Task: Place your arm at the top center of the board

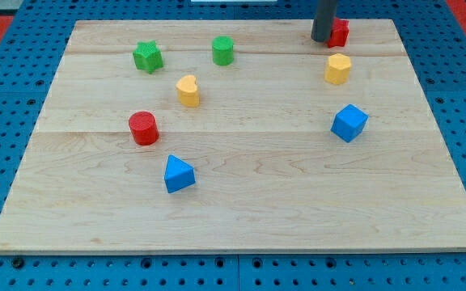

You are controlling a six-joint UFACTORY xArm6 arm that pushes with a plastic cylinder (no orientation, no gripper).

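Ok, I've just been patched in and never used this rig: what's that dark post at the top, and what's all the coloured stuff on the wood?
That dark post is my arm's rod; it has no gripper and holds nothing. Its lower end, my tip, slides on the wooden board and pushes blocks. There is just one camera, looking down at the board from the near edge.

My tip sits near the view's top, right of centre, against the red block. Below that are a yellow block and a blue cube. To the left: green star, green cylinder, yellow heart, red cylinder and blue triangular block.
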